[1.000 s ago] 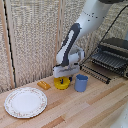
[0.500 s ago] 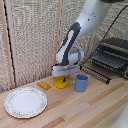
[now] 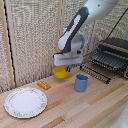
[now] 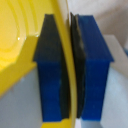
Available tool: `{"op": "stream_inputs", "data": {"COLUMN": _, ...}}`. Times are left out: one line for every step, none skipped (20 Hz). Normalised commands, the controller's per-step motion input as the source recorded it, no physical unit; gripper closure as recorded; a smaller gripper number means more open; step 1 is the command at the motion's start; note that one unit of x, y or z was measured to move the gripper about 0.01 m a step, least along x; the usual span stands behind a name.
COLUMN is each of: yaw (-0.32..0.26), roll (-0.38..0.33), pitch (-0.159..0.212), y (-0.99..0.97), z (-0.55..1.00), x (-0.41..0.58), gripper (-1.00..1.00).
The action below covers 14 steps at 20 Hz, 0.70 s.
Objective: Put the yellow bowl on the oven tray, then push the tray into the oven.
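The claw [image 4: 70,70] pinches the yellow dish [image 3: 60,72] by its rim at frame centre, well above the surface [image 3: 95,107]; grip looks secured; next, carrying it right to the baking sheet [image 3: 102,62] fronting the oven [image 3: 114,50].

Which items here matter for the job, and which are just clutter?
In play: grabber shut on the yellow dish rim; baking sheet; oven.
Lying about: blue cup; white patterned plate; orange block.
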Motion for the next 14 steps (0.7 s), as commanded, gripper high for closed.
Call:
{"op": "stream_inputs", "data": {"yaw": -0.183, "roll": 0.0, "pitch": 0.0, "y": -0.18, "z": 0.83, "x": 0.171, "gripper": 1.0}}
{"op": "stream_inputs", "data": {"yaw": -0.197, "roll": 0.0, "pitch": 0.0, "y": -0.22, "z": 0.76, "x": 0.197, "gripper": 1.0}}
{"op": "stream_inputs", "data": {"yaw": -0.211, "roll": 0.0, "pitch": 0.0, "y": -0.25, "z": 0.74, "x": 0.191, "gripper": 1.0}}
{"op": "stream_inputs", "data": {"yaw": -0.225, "roll": 0.0, "pitch": 0.0, "y": -0.27, "z": 0.7, "x": 0.189, "gripper": 1.0}}
{"op": "stream_inputs", "data": {"yaw": -0.247, "roll": 0.0, "pitch": 0.005, "y": -0.32, "z": 0.67, "x": 0.189, "gripper": 1.0}}
{"op": "stream_inputs", "data": {"yaw": -0.302, "roll": 0.0, "pitch": 0.02, "y": -0.28, "z": 0.54, "x": 0.143, "gripper": 1.0}}
{"op": "stream_inputs", "data": {"yaw": -0.314, "roll": 0.0, "pitch": 0.025, "y": -0.28, "z": 0.51, "x": 0.114, "gripper": 1.0}}
{"op": "stream_inputs", "data": {"yaw": -0.305, "roll": 0.0, "pitch": 0.012, "y": -0.29, "z": 0.49, "x": 0.12, "gripper": 1.0}}
{"op": "stream_inputs", "data": {"yaw": -0.3, "roll": 0.0, "pitch": 0.011, "y": -0.3, "z": 0.49, "x": 0.117, "gripper": 1.0}}
{"op": "stream_inputs", "data": {"yaw": -0.306, "roll": 0.0, "pitch": 0.024, "y": -0.3, "z": 0.5, "x": 0.091, "gripper": 1.0}}
{"op": "stream_inputs", "data": {"yaw": -0.309, "roll": 0.0, "pitch": 0.026, "y": -0.3, "z": 0.5, "x": 0.077, "gripper": 1.0}}
{"op": "stream_inputs", "data": {"yaw": -0.323, "roll": 0.0, "pitch": 0.019, "y": -0.27, "z": 0.47, "x": 0.066, "gripper": 1.0}}
{"op": "stream_inputs", "data": {"yaw": -0.323, "roll": 0.0, "pitch": 0.038, "y": -0.29, "z": 0.47, "x": 0.0, "gripper": 1.0}}
{"op": "stream_inputs", "data": {"yaw": -0.306, "roll": 0.002, "pitch": 0.049, "y": -0.33, "z": 0.46, "x": 0.0, "gripper": 1.0}}
